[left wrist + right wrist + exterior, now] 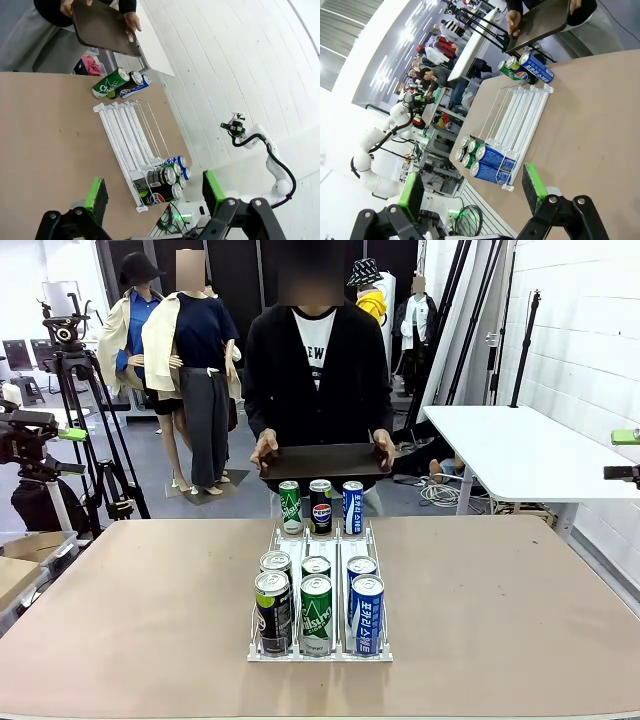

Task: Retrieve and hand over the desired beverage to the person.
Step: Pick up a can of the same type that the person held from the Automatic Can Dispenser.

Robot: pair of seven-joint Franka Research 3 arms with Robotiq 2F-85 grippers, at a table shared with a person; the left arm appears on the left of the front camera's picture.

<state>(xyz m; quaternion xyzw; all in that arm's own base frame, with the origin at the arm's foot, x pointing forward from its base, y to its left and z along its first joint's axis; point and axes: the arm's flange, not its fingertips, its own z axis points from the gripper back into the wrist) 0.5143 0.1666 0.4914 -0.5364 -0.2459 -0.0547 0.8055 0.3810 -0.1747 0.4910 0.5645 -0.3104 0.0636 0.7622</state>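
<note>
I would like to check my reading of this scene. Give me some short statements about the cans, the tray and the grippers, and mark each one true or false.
1. The person holds a dark tray. True.
2. The left gripper is shut on a can. False: its jaws stand open and hold nothing.
3. Three cans stand by the far end of the white rack. True.
4. The rack's near end holds only green cans. False: the six cans there are dark, green and blue.
5. The right gripper is open. True.
</note>
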